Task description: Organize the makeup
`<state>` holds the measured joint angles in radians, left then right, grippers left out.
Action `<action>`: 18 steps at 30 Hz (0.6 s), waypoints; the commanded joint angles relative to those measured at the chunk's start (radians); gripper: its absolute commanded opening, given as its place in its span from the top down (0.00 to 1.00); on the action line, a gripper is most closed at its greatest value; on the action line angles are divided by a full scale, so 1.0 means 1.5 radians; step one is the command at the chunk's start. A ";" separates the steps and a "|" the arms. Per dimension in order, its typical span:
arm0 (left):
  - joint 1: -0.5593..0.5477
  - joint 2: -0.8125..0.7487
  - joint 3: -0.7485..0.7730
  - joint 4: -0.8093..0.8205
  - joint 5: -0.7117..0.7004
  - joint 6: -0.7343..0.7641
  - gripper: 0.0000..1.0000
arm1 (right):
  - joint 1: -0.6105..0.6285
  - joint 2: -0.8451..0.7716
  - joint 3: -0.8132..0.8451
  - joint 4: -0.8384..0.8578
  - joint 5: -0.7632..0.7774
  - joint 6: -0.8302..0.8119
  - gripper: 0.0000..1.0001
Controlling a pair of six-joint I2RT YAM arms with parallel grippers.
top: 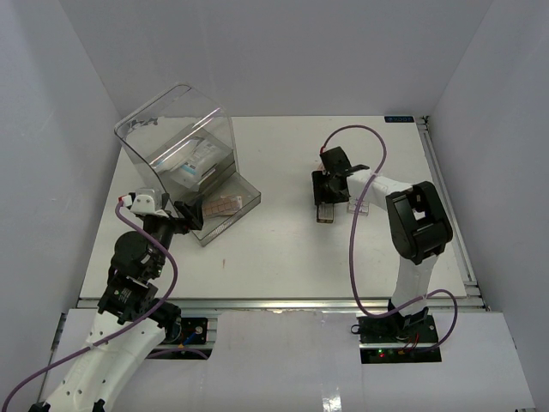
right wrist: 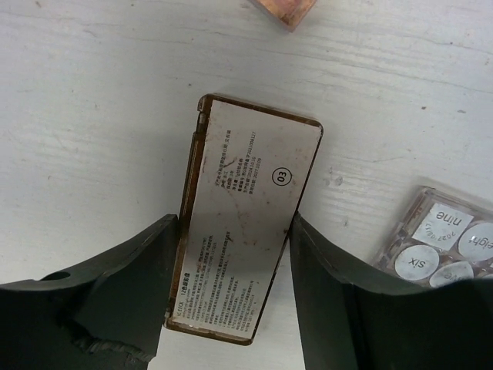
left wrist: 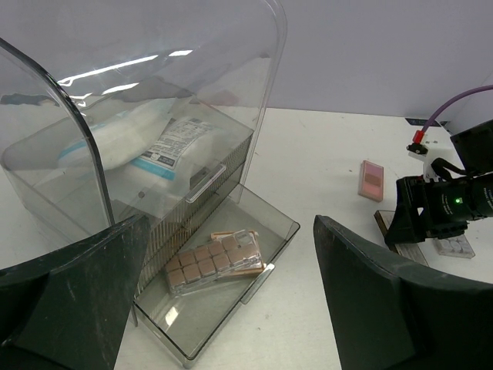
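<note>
A brown palette [right wrist: 246, 223] lies label side up on the white table [top: 283, 249]. My right gripper [right wrist: 235, 220] is down over it, a fingertip touching each long edge. It shows in the top view [top: 324, 208] on the same palette [top: 324, 215]. A pink palette [left wrist: 372, 179] lies just beyond it, and its corner shows in the right wrist view [right wrist: 285, 9]. A pink-brown multi-pan strip [left wrist: 216, 258] lies in the open drawer [left wrist: 269, 274]. My left gripper [left wrist: 231, 223] is open and empty, hovering at the drawer's near side [top: 184, 215]. Clear sachets [left wrist: 166, 146] lie in the box's upper compartment.
The big clear plastic box [top: 176, 146] stands at the back left, lid raised and drawer [top: 244, 206] pulled out. A clear case of round white pans [right wrist: 443, 247] lies right of the brown palette [top: 358, 207]. White walls enclose the table.
</note>
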<state>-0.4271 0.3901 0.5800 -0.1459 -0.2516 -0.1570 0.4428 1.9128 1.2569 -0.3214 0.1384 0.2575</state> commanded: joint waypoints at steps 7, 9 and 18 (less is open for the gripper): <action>0.003 -0.002 0.005 0.007 0.004 0.003 0.02 | 0.074 -0.098 -0.010 0.073 -0.078 -0.177 0.70; 0.003 -0.003 0.005 0.007 0.004 0.003 0.02 | 0.094 -0.116 -0.001 0.087 -0.088 -0.237 0.72; 0.005 -0.030 0.002 0.007 -0.030 0.004 0.02 | 0.240 -0.098 0.169 0.030 -0.207 -0.682 0.86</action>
<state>-0.4271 0.3749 0.5800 -0.1463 -0.2571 -0.1570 0.7289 1.7660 1.3924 -0.2641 -0.0875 -0.3785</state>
